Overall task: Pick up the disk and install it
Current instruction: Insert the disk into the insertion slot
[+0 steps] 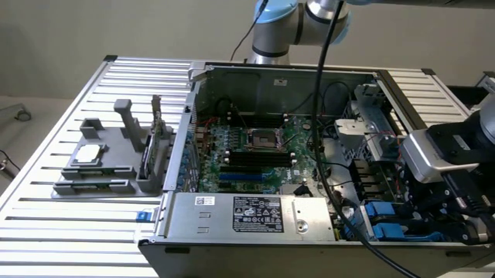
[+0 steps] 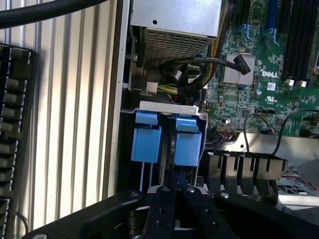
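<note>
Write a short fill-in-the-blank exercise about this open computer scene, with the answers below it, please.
1. The two plastic carriers ahead of the end effector are ____ in colour.
2. The brand name printed on the green motherboard is ____.
3. The grey fixture stands at the exterior view's ____ of the computer case.
4. The silver box inside the case carries a ____ sticker.
Missing words: blue; Dell; left; white.
</note>
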